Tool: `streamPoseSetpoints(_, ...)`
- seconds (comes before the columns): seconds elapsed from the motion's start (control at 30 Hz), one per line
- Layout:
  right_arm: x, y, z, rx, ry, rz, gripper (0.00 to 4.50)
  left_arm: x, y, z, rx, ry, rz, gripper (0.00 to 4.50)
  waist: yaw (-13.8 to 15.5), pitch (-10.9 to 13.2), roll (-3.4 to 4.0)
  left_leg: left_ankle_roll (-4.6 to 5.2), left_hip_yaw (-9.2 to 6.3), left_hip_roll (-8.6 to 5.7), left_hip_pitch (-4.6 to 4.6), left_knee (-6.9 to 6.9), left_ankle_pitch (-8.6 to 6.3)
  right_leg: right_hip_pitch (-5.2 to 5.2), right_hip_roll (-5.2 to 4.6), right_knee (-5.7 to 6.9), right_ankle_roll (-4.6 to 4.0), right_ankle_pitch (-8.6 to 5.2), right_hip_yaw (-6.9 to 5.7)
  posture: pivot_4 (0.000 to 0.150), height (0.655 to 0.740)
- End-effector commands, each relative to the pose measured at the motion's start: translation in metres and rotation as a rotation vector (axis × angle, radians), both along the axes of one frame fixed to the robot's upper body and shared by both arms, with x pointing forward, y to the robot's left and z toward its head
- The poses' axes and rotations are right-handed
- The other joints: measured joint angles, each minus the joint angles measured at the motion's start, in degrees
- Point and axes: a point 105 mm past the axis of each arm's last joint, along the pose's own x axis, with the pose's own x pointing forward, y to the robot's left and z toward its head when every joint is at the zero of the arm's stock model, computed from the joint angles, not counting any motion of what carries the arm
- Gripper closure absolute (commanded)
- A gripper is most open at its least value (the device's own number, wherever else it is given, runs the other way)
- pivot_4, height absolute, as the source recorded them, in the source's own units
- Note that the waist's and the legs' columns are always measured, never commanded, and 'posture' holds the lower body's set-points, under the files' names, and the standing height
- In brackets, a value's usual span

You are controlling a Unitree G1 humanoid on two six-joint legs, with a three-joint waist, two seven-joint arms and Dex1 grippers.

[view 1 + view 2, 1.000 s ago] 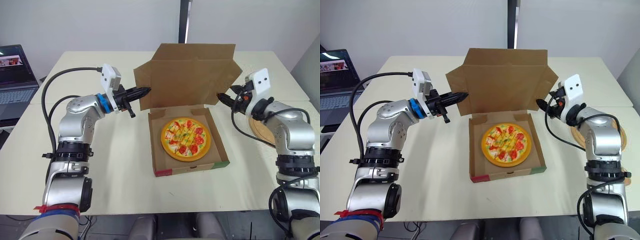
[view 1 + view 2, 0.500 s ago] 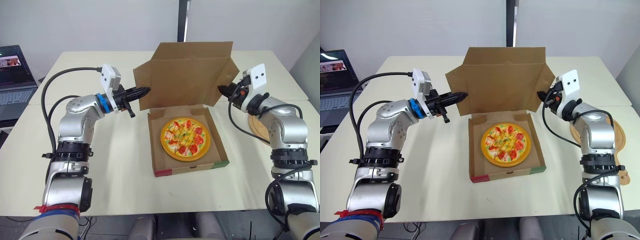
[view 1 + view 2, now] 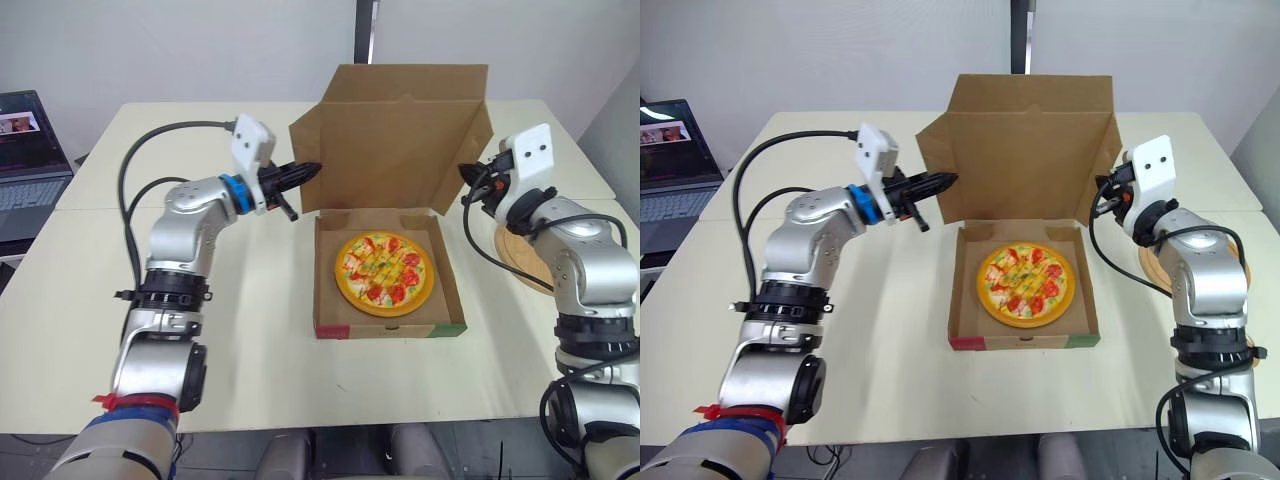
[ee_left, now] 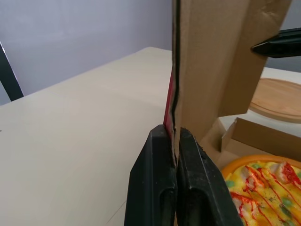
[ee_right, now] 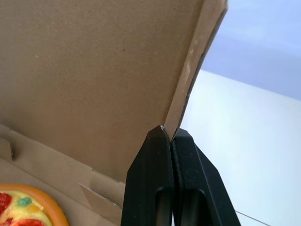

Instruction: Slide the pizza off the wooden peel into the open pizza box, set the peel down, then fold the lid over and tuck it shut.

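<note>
The pizza [image 3: 384,273] lay in the pizza box [image 3: 390,329], below and between the grippers. The left gripper [image 3: 312,169] pinched the upright lid [image 3: 400,125] by its left flap, the right gripper [image 5: 170,131] pinched its right flap; the wooden peel [image 4: 277,97] lay to the right of the box

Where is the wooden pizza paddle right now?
The wooden peel lies flat on the table on the robot's right, just beside the open pizza box.
</note>
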Motion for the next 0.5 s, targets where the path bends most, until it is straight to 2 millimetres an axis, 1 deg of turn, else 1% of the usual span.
streamPoseSetpoints(0.03,-0.014,0.005,0.025,-0.02,-0.1,-0.025,4.48,-0.004,-0.026,0.02,-0.011,-0.035,-0.037,4.5,-0.2,0.0,0.0,0.0,0.03,0.0,0.01,0.0,0.0,-0.01,0.0,0.03,0.0,0.0,0.01,0.15,0.7341)
streamPoseSetpoints(0.17,-0.019,0.004,0.023,-0.018,-0.098,-0.073,4.48,-0.003,-0.041,0.024,-0.053,0.004,-0.034,4.5,-0.5,0.0,0.0,0.01,0.15,0.01,0.03,0.02,0.0,-0.15,0.0,0.32,0.0,0.0,0.08,0.15,0.7341)
streamPoseSetpoints(0.3,-0.024,0.004,0.017,-0.004,-0.084,-0.093,4.48,-0.007,-0.049,0.027,-0.129,0.068,-0.03,4.5,-0.5,0.0,0.0,0.02,0.21,0.03,0.08,0.04,0.02,-0.26,0.01,0.57,0.0,0.0,0.11,0.15,0.7341)
streamPoseSetpoints(0.4,-0.027,0.005,0.014,0.003,-0.076,-0.098,4.48,-0.015,-0.054,0.024,-0.154,0.101,-0.04,4.5,-0.4,0.0,0.0,0.07,0.17,0.02,0.07,0.04,0.04,-0.26,0.01,0.61,0.0,0.0,0.11,0.15,0.7341)
streamPoseSetpoints(0.5,-0.03,0.008,0.013,0.009,-0.071,-0.095,4.48,-0.018,-0.057,0.018,-0.184,0.122,-0.021,4.5,-0.4,0.0,0.0,0.03,0.19,0.02,0.09,0.05,0.07,-0.26,0.01,0.63,-0.01,0.0,0.12,0.15,0.7341)
